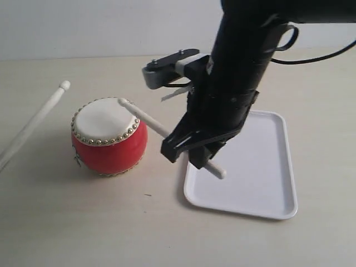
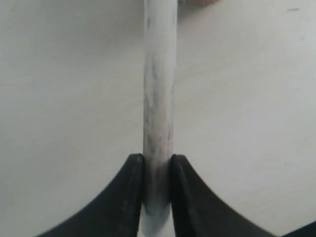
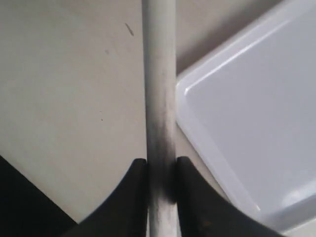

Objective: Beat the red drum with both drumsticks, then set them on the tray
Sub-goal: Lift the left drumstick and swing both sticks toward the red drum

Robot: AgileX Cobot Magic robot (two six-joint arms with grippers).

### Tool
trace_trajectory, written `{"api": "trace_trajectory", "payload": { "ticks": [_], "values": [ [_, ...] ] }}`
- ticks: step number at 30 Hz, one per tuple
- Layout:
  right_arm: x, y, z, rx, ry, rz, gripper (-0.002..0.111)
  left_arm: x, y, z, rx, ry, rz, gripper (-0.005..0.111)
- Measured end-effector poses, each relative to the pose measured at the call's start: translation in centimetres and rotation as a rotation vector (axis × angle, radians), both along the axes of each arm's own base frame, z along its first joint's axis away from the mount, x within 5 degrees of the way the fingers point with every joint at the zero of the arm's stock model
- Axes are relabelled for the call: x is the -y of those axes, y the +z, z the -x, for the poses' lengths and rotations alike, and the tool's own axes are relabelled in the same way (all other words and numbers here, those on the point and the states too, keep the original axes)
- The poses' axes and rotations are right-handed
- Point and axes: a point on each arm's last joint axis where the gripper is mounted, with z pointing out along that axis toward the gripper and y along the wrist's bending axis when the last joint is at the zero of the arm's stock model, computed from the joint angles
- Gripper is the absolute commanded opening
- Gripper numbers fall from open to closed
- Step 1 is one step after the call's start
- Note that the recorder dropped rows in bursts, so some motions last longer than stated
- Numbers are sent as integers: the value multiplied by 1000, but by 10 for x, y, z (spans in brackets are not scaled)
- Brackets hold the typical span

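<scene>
One red drum (image 1: 108, 136) sits left of centre on the worktop (image 1: 83, 228), with the tray (image 1: 261, 172) just to its right and apart from it. The right drumstick (image 1: 149, 119) has its rounded tip over the far right edge of the cream skin; I cannot tell whether it touches. The right pincer (image 1: 190, 157) is pinching it well down the shaft, above the tray's near left corner, so only a short butt sticks out behind. The left drumstick (image 1: 33, 123) slants in from the left, its tip raised and clear of the drum. The left pincer (image 2: 158, 163) is pinching it close to its end. Both grips are narrow and far from the tips, so a hard strike could twist a stick in the jaws or work it loose. A blow landing on the studded rim might shove or tip the drum. A careless descent of the right arm could catch the tray's rim.
</scene>
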Motion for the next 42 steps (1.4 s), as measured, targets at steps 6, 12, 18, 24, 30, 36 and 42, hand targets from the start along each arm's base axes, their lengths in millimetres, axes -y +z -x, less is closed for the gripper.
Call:
{"api": "trace_trajectory", "payload": {
  "ticks": [6,12,18,24,30,36,42],
  "values": [
    [-22,33,-6,53,16,-62,0,-14,10,10,128,83,-44,0],
    [-27,21,-10,13,6,-28,0,-18,15,13,171,99,-45,0],
    [-34,-19,-13,-87,7,53,0,-18,15,13,171,99,-45,0],
    [-30,4,-12,-19,15,23,0,-15,15,14,149,56,-38,0],
    [-10,73,3,158,12,-90,0,7,8,-8,-36,-74,3,0],
    [6,108,19,233,-9,-164,0,26,-9,-41,-192,-140,-12,0],
    [12,118,24,252,-19,-184,0,37,-31,-55,-292,-198,-78,0]
  ]
}}
